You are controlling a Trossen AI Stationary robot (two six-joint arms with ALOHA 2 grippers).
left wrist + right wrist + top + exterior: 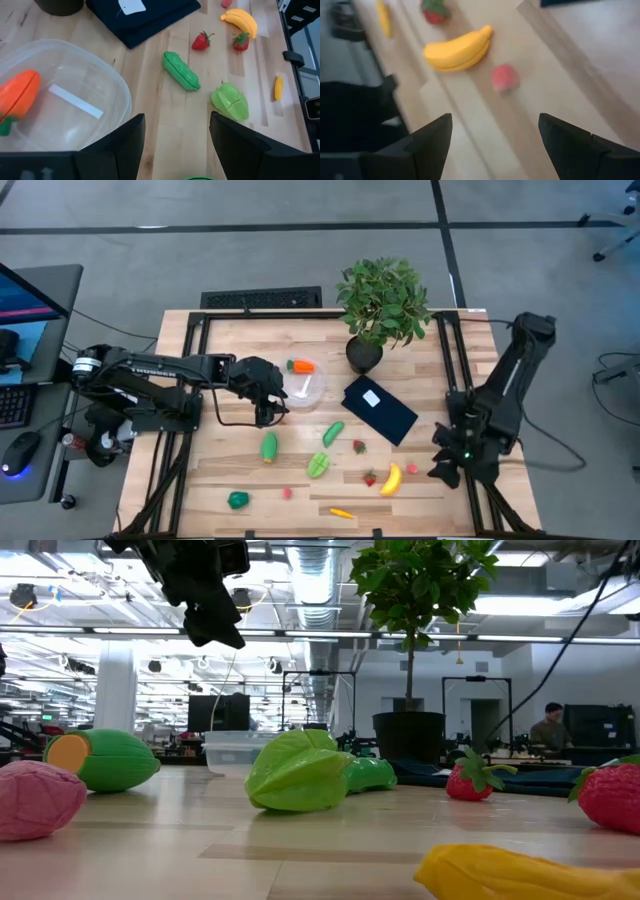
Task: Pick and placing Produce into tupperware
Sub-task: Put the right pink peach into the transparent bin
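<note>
Your left gripper [268, 402] is hovering above the counter [200, 480] with its fingers [125, 145] half open and holding nothing. Just beside it, the tupperware [303, 388] is sitting with the orange carrot [300, 366] resting at its far rim; in the left wrist view the carrot [19, 94] is lying inside the clear wall. Directly ahead of the gripper, the green cucumber [181, 70] and the light green piece [229, 101] are lying within easy reach. Beyond those, two strawberries [201, 41] and the banana [240, 21] are resting near the dark blue flat rectangle [380, 410]. Another green piece [269, 446] is lying below the gripper, toward the counter's near edge.

Your right gripper [492, 150] is moving at the right side of the counter, fingers wide and empty, with the banana [457, 49] and a small pink piece [504, 78] ahead of it.

Judged risks:
- A descending finger may be striking the tupperware rim and tipping out the carrot, because the gripper is standing so close to it.
- The rounded cucumber may be rolling out of a pinch taken off-centre.
- A sweep toward the strawberries may be catching the blue rectangle.
</note>
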